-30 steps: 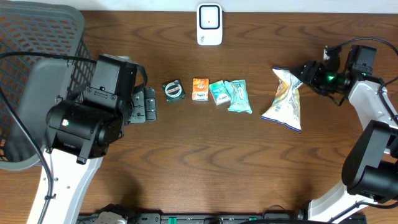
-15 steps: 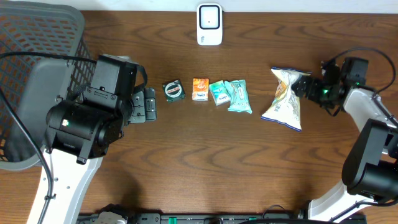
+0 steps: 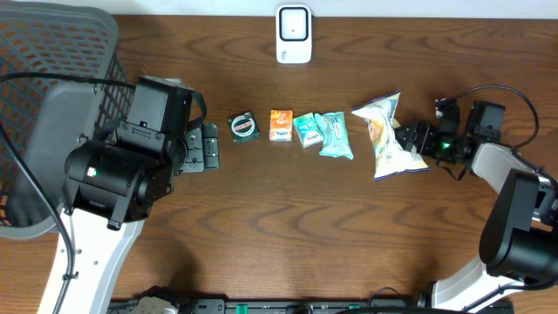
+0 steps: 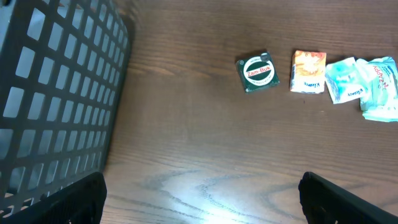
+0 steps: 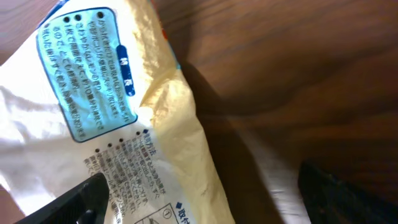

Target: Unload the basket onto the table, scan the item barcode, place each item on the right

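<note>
Overhead: the snack bag (image 3: 386,135) lies toward the table's (image 3: 261,227) right edge. The right gripper (image 3: 415,139) is at its side, seemingly to lift it toward the scanner (image 3: 294,35) at the far edge.

Left wrist: the left gripper (image 4: 202,186) is spread and idle — the tin (image 4: 257,72) reads "Zam-Buk".

Right wrist: the fingers (image 5: 68,202) are spread with the bag's edge between them — small Japanese print, nothing pinched.

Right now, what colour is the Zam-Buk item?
The Zam-Buk item is dark green with a white round label; left wrist view.

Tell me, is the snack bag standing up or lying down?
Lying down: from overhead the bag sprawls flat on the table, one printed face up.
</note>
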